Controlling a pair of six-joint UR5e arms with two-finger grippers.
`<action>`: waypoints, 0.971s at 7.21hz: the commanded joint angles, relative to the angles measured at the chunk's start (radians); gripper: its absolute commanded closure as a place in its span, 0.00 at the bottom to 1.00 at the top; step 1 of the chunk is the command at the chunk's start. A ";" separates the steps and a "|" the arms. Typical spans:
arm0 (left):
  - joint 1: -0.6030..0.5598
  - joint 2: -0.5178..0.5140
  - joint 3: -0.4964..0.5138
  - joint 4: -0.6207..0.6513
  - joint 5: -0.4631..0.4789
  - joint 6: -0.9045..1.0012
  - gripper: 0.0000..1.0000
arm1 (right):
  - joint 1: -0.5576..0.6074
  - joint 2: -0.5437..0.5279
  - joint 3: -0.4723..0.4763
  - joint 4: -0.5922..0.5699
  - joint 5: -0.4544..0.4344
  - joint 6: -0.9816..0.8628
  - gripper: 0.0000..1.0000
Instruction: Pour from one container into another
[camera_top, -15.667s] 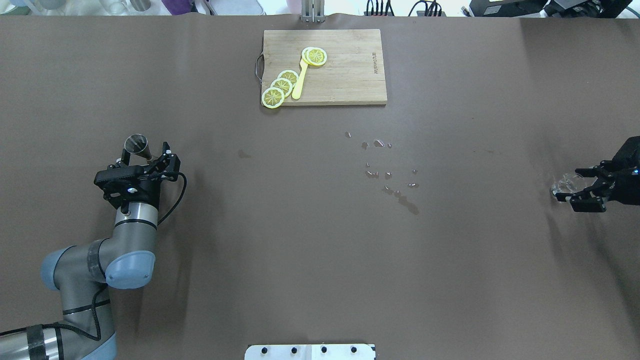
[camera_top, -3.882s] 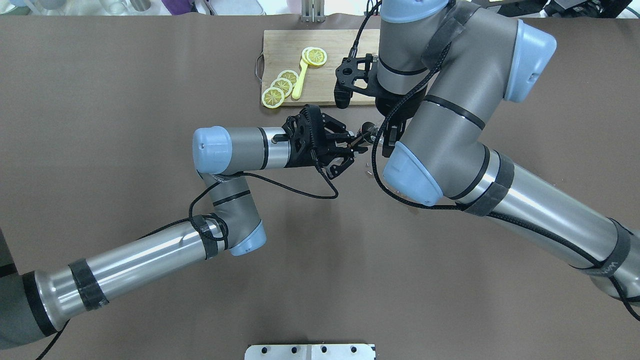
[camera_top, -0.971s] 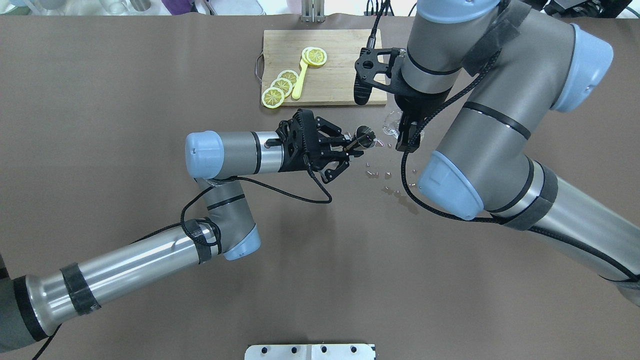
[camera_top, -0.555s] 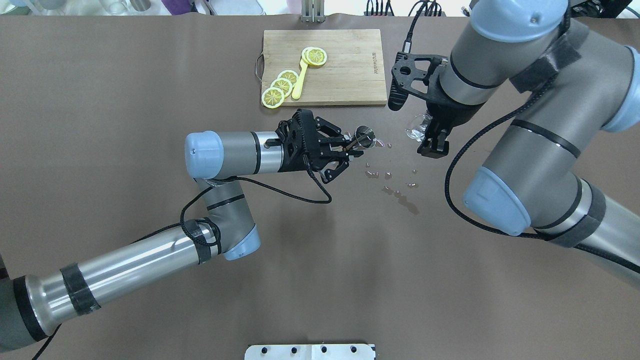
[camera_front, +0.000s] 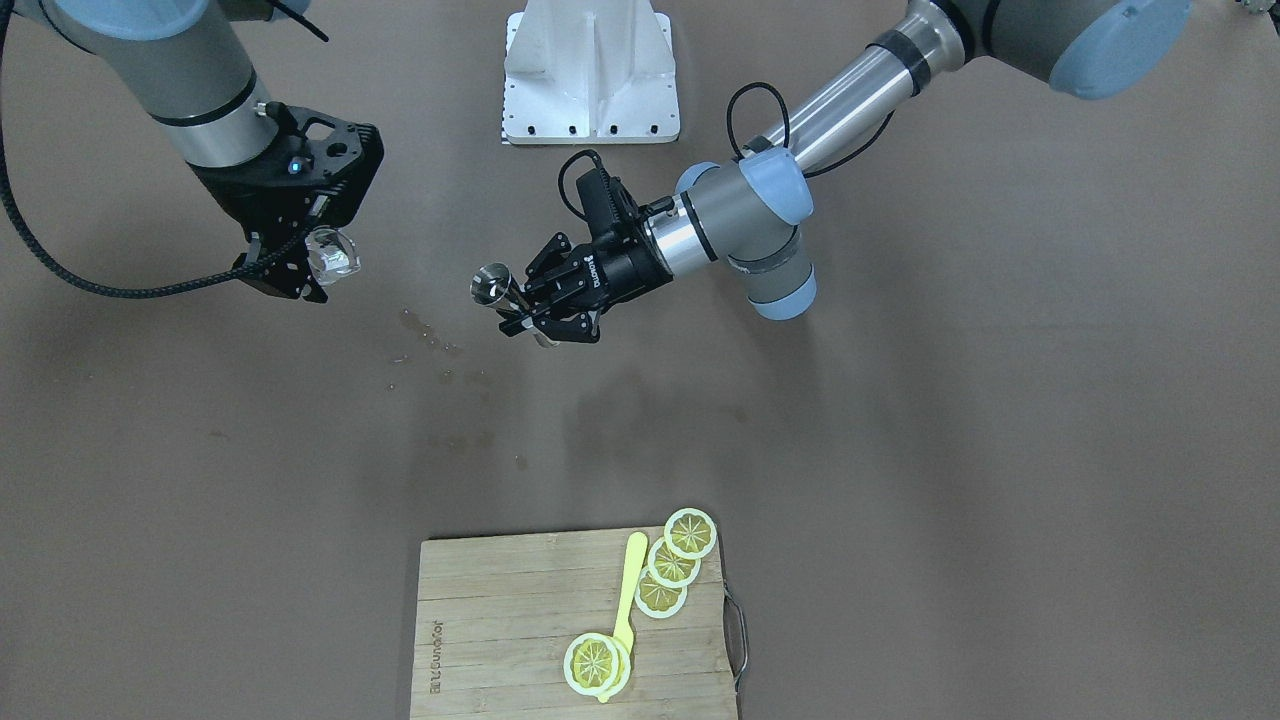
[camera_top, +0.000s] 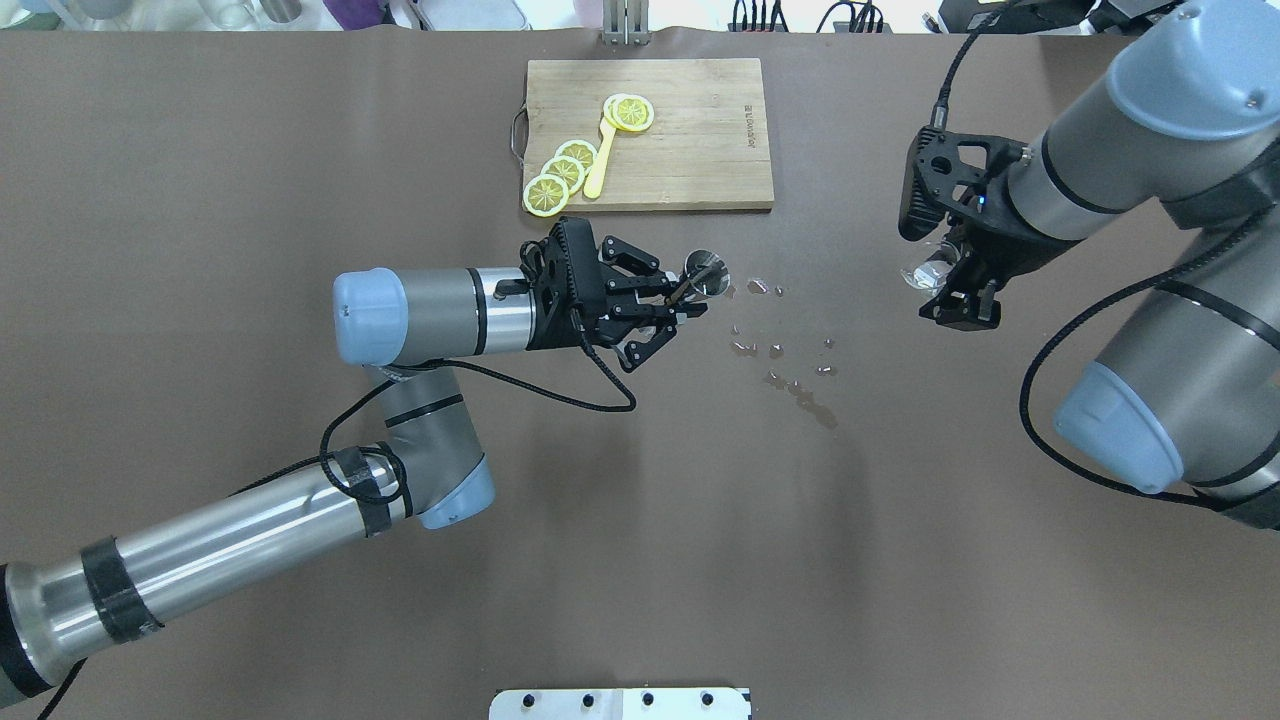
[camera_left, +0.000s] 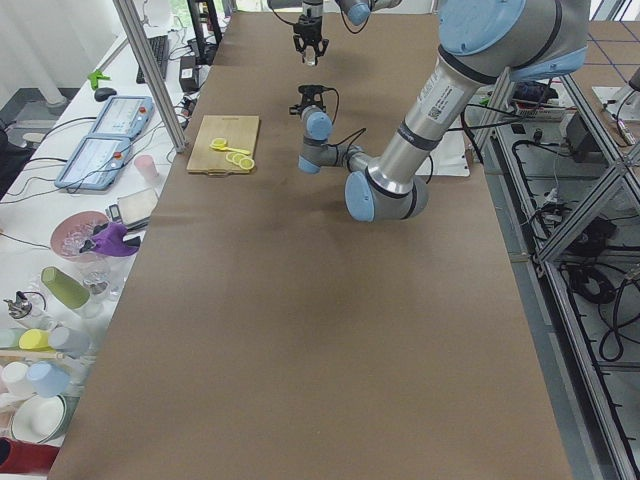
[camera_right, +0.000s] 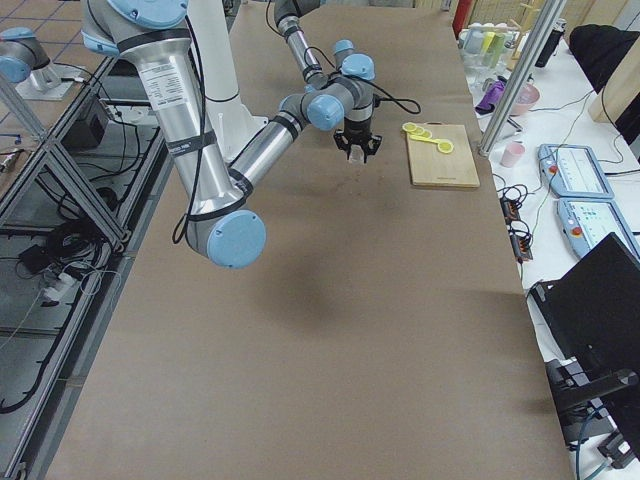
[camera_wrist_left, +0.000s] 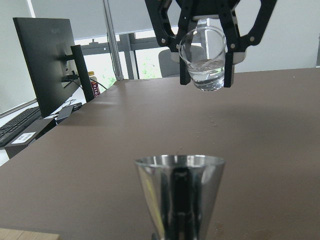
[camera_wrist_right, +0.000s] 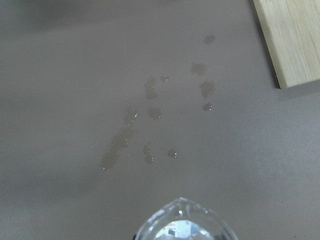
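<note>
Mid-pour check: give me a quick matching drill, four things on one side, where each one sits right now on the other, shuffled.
Things:
1. metal jigger
2. clear cup
3. lemon slices
4. spilled drops

Places:
A. on the cutting board
B. in the jaws of the right gripper
C. on the table, between the two grippers
D. in the jaws of the left gripper

Pairs: 1-D, 2-B, 3-A, 4-C

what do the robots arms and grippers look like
The left arm and right arm are silver-grey tubes with pale blue joint caps and black strap bands, and a black cable loops along each. The left gripper and right gripper are black and two-fingered, with open linkage frames. A small blue light glows above the right one.
</note>
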 joint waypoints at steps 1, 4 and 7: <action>-0.002 0.098 -0.102 -0.002 0.071 -0.052 1.00 | 0.047 -0.165 -0.013 0.229 0.045 0.002 1.00; 0.001 0.218 -0.231 -0.005 0.249 -0.144 1.00 | 0.147 -0.310 -0.158 0.595 0.160 0.041 1.00; 0.011 0.398 -0.421 0.013 0.407 -0.231 1.00 | 0.184 -0.373 -0.406 1.069 0.209 0.149 1.00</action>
